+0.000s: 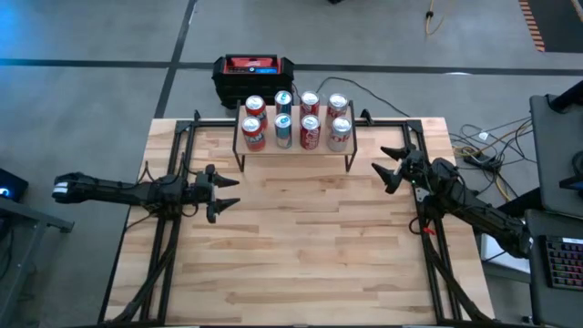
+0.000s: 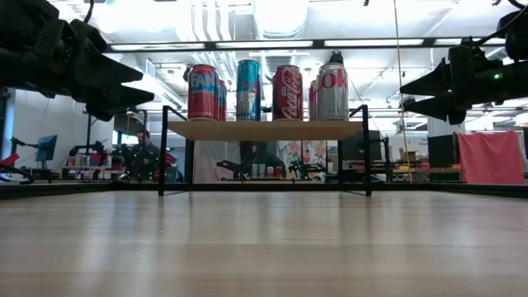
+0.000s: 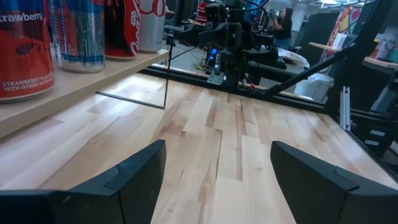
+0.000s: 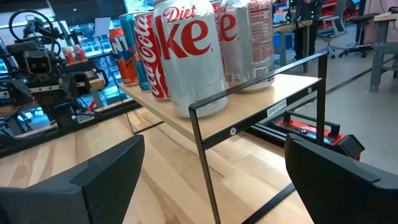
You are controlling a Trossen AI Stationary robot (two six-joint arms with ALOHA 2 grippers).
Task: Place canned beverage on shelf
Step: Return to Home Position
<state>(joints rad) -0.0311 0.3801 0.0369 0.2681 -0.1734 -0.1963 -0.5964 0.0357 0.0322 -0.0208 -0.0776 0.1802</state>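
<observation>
The shelf [image 1: 295, 148] is a light wooden board on thin black legs at the table's far middle. Several cans stand upright on it in two rows: red, blue and silver ones [image 1: 282, 133]; they also show in the low view [image 2: 286, 92]. A silver Diet Coke can [image 4: 189, 59] stands at the shelf's right front corner. My left gripper [image 1: 228, 192] is open and empty, above the table left of the shelf. My right gripper [image 1: 386, 164] is open and empty, right of the shelf.
A black-and-red box [image 1: 253, 75] sits on the floor behind the table's far edge. Black frame rails [image 1: 178, 173] run along the table's left and right sides. Bare wooden tabletop [image 1: 301, 246] lies between the arms and toward the near edge.
</observation>
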